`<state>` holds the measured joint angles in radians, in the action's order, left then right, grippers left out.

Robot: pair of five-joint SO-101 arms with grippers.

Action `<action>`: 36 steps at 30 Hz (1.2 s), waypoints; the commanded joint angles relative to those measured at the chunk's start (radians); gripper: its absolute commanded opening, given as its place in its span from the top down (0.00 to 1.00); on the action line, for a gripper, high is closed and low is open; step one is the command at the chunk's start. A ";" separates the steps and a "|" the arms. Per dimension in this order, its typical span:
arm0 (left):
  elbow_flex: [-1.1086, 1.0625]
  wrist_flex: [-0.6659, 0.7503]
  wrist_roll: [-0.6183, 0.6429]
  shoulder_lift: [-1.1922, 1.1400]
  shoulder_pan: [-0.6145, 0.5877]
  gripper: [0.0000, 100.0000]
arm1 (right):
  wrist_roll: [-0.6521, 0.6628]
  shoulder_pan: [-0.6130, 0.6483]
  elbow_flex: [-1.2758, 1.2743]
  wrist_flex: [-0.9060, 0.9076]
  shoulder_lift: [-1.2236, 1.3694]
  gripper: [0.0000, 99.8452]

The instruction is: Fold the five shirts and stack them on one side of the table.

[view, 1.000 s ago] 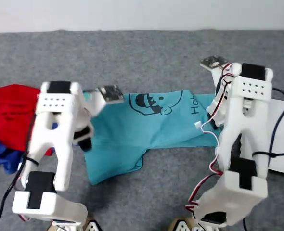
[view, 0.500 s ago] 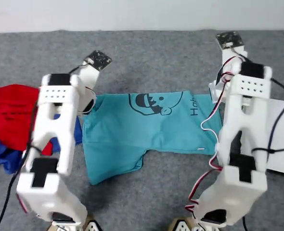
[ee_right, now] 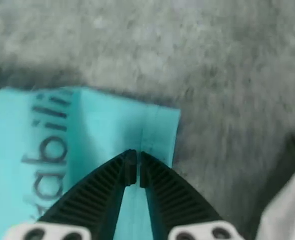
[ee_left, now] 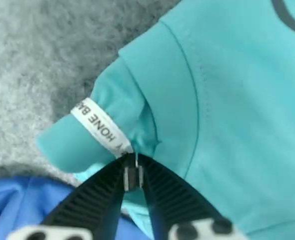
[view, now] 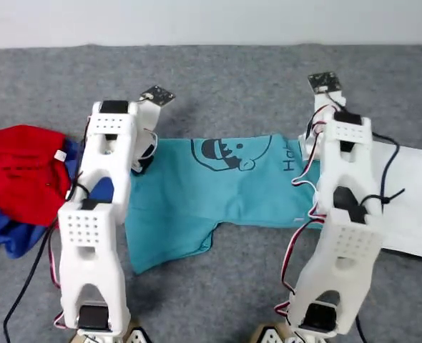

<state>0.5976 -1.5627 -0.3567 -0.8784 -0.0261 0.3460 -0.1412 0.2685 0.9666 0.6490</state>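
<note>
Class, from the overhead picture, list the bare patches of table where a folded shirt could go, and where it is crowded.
Free: the far strip of grey table between the teal shirt and the back wall; the near patch between the two arms. Crowded: the red shirt and blue shirt at one end, the white shirt at the other.

1. Left arm and right arm: white printed shells, boxy links, with dot-grid hole patches on the flat faces.
2. Black servo blocks sit in the joints.
3. Cabling: thin red/black/white leads loop along both arms, plus a thicker black cable on each.
4. A small bare circuit board sits at each wrist end.
5. Fingers: black, ridged, tapering to a point, on white bases with dark round holes.
</note>
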 commanded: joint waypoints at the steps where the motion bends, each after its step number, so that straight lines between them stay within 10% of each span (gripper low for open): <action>1: 0.196 -0.107 0.003 -0.115 -0.003 0.99 | 0.106 -0.018 0.055 -0.143 0.030 0.98; 8: 0.384 -0.193 0.031 -0.229 -0.014 0.99 | 0.130 -0.074 0.167 -0.148 0.061 0.98; 23: 0.377 -0.193 0.074 -0.075 -0.029 0.99 | 0.127 0.071 0.632 0.545 0.071 0.98; 36: 0.384 -0.192 0.086 -0.066 -0.035 0.99 | 0.133 0.090 0.674 0.120 0.394 0.98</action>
<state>0.9597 -1.7361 -0.2800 -1.0273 -0.0537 0.4687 -0.0537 0.8761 1.1845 1.0296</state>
